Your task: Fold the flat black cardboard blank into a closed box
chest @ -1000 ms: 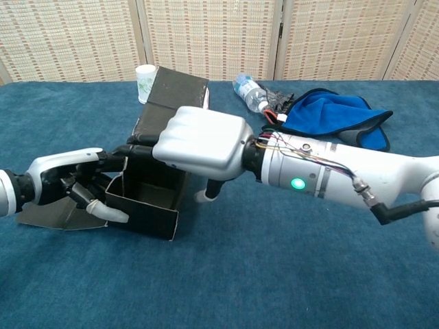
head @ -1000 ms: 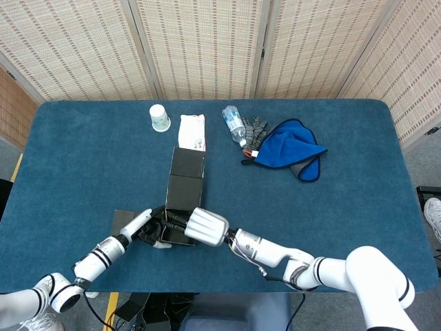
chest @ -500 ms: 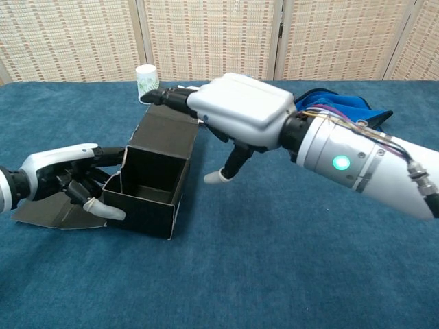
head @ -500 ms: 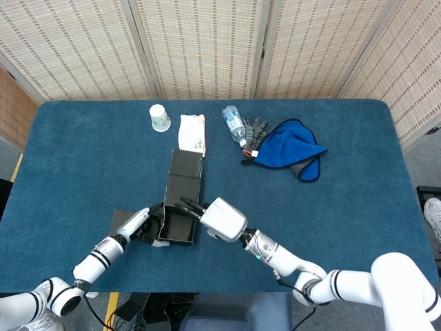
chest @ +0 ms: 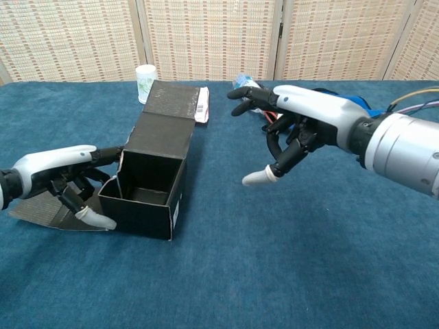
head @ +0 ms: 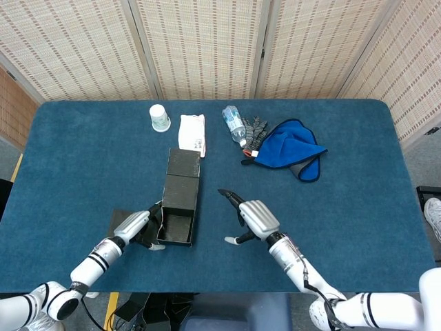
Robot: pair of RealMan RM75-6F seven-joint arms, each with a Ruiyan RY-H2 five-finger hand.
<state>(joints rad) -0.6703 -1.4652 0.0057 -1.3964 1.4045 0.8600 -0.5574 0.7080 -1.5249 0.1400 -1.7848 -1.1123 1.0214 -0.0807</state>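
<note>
The black cardboard box stands half folded with its top open, near the table's front left. Its lid flap leans back behind the opening. One side flap lies flat on the cloth to the left. My left hand grips the box's left wall, fingers along its top edge and thumb low at the front corner. My right hand hovers to the right of the box, clear of it, fingers spread and holding nothing.
Along the back stand a paper cup, a white packet, a lying water bottle, dark gloves and a blue cloth. The blue table ends close in front of both arms.
My right hand has let go of the box's top, lifted and drawn back to the right. The lid flap still leans back and the box stands open. The left hand keeps its hold.
</note>
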